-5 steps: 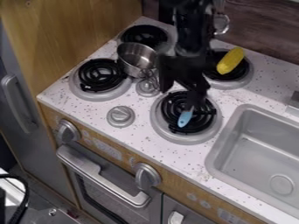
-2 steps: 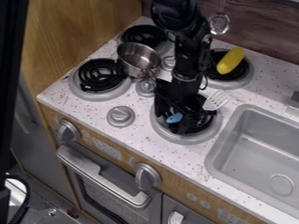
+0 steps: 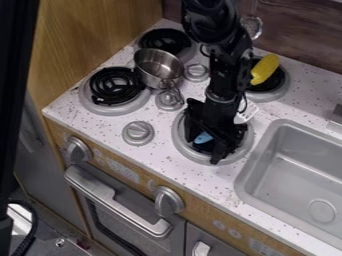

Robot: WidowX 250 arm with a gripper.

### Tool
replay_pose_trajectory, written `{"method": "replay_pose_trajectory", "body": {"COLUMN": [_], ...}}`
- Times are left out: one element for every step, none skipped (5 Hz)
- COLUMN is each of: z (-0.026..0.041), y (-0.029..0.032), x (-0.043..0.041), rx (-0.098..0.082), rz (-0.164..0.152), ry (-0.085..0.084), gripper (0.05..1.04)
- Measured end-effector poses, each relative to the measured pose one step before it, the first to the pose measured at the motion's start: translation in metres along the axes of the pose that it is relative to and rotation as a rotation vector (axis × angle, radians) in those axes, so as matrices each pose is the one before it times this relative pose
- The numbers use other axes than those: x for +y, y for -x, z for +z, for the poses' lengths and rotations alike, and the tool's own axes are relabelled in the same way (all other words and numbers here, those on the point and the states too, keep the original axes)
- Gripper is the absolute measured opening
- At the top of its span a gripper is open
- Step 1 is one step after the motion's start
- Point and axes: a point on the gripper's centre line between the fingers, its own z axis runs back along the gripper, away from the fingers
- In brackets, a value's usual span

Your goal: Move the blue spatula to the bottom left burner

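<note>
- While the black gripper [image 3: 215, 135] hangs low at the front right burner [image 3: 179, 144], its jaws are apart.
- The spatula's blue end [image 3: 203, 138] shows over that burner; its pale head [image 3: 246, 113] shows behind the gripper.
- Lettering [image 3: 123, 171] on the wooden front is too blurred to read.

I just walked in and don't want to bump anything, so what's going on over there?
A robot arm has its end effector down over the bottom right burner, right at the blue spatula. Whether it has hold of the spatula, I can't tell. The spatula is meant for the bottom left burner but isn't there yet.
</note>
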Motion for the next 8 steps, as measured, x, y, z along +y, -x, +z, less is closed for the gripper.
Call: {"method": "replay_pose_trajectory", "body": {"z": [0.00005, -0.00005, 0.00168, 0.03757, 0.021, 0.00504, -0.02386, -0.01928], "y": [-0.00009, -0.00063, 0.00074, -0.0094, -0.00181, -0.00154, 0.00577, 0.00462], "x": [-0.00015, 0.00037, 0.00504, 0.03634, 0.05885, 0.0522, 0.04667, 0.0476], "rx": [0.0, -0.0045, 0.0001, -0.0684, -0.0234, 0.0203, 0.0695, 0.0348], "rz": [0.01, 0.0026, 0.0039, 0.0869, 0.1942, 0.186, 0.1, 0.0528], "ry": [-0.0022, 0.0009, -0.0086, -0.0381, -0.0394, -0.0198, -0.0317, -0.0274], "gripper": [0.697, 0.412, 0.254, 0.245, 0.245, 0.245, 0.245, 0.245]}}
